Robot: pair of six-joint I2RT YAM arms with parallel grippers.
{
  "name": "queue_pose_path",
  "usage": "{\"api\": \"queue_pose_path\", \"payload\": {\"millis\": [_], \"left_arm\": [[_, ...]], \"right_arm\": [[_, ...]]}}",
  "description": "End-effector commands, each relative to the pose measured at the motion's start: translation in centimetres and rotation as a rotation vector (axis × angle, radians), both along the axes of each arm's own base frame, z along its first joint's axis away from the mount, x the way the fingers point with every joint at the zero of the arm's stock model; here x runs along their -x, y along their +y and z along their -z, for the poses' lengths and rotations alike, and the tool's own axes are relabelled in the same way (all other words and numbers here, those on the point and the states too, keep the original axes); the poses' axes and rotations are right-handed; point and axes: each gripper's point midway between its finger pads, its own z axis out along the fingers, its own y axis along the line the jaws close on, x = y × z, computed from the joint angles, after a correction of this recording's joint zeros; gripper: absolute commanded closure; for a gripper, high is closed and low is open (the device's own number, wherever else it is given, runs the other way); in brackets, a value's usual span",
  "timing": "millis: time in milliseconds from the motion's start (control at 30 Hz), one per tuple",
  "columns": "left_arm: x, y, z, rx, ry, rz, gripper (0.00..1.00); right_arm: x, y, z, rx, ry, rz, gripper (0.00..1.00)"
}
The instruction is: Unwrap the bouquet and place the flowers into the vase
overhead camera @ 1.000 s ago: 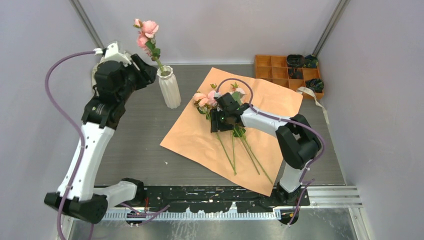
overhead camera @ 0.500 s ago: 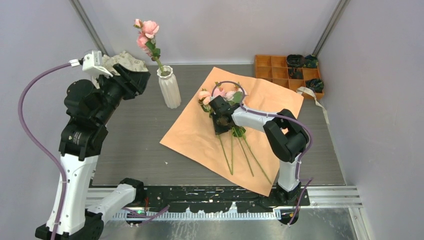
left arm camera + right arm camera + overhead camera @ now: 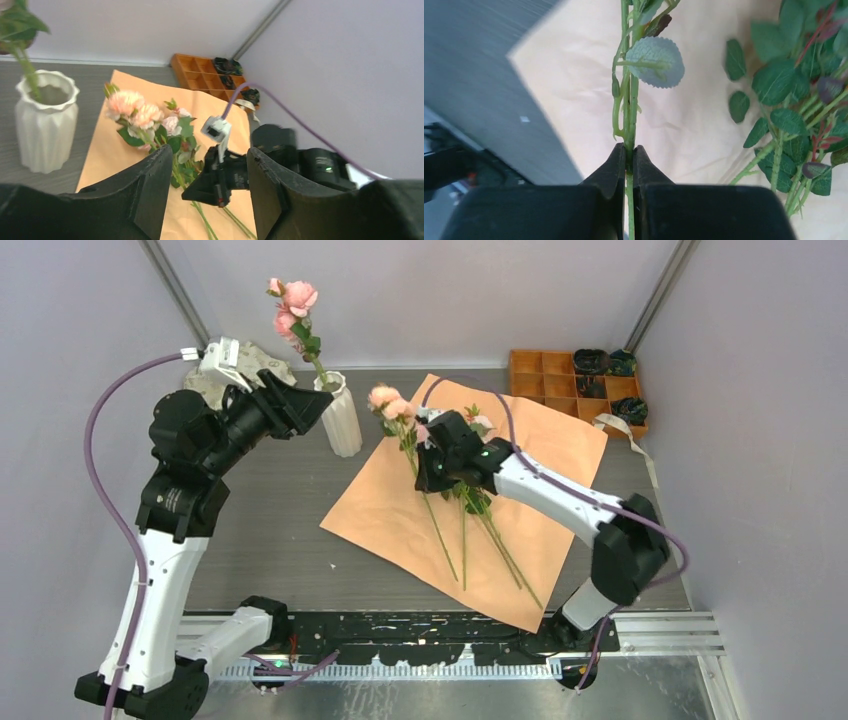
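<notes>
- While its partner is waiting near the vase, the right tool (image 3: pixel 629 150) is pinching a single thin green rose stem (image 3: pixel 629 100) between fully closed jaws, just below a serrated leaf. A second ago those jaws were standing about half open over the pile.
- That stem is now coming up off the flat sheet of peach-orange wrapping paper (image 3: pixel 540 440), and its pink and peach blooms (image 3: pixel 388 403) are swinging toward the tall white ribbed ceramic vase (image 3: pixel 340 422) (a moment back they were lying lower, among the others).
- The remaining long-stemmed flowers (image 3: pixel 480 515) are lying fanned out on the paper beside the gripped one, on the grey desk (image 3: pixel 270 510).
- One pink rose (image 3: pixel 297 305) is already standing in the vase and leaning left, so the unwrapping is looking finished. The transfer is looking barely begun, with most of the flowers still to go.
- The left tool (image 3: pixel 312 405) is hanging wide open and empty, near the vase's rim. Its arm has been shifting about over the last second but is gripping nothing.
- Judging from this, the grab is looking sound. The next move is calling for lifting the stem clear, tipping it upright and threading its lower end into the narrow scalloped mouth.
- Leaves could be snagging on that rim, and a sideways nudge could be tipping the tall vase.
- A cream ribbon (image 3: pixel 625 435) and an orange wooden compartment tray (image 3: pixel 545 375) are lying at the far right, well apart from the work.
</notes>
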Motion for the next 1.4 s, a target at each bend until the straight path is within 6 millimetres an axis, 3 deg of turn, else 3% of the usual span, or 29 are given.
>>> {"api": "queue_pose_path", "payload": {"millis": [0, 233, 333, 433, 667, 1000, 1200, 1367], "left_arm": [[0.7, -3.0, -1.7, 0.06, -0.076, 0.198, 0.42], [-0.8, -7.5, 0.8, 0.067, -0.023, 0.344, 0.36], [-1.5, -9.8, 2.4, 0.01, -0.026, 0.366, 0.35], [-1.5, -11.9, 3.2, -0.019, -0.037, 0.393, 0.35], [-1.9, -13.5, 3.6, -0.022, -0.048, 0.396, 0.34], [-4.5, -11.7, 3.4, -0.083, -0.08, 0.237, 0.39], [-5.8, -11.0, 2.9, -0.108, -0.104, 0.165, 0.73], [-6.1, -11.2, 3.0, -0.102, -0.111, 0.163, 0.92]], "right_arm": [[0.4, 1.8, -13.4, -0.267, -0.243, -0.094, 0.99], [1.7, 0.1, -22.3, -0.391, -0.44, -0.095, 0.99], [2.7, 0.0, -24.9, -0.46, -0.483, -0.123, 0.99], [3.4, 0.3, -26.2, -0.509, -0.493, -0.15, 0.99], [4.5, 1.3, -26.2, -0.563, -0.448, -0.206, 0.99], [6.4, 2.3, -25.0, -0.647, -0.366, -0.264, 0.99], [6.8, 1.9, -24.8, -0.651, -0.365, -0.261, 0.99], [6.7, 1.9, -24.5, -0.644, -0.366, -0.258, 0.99]]}}
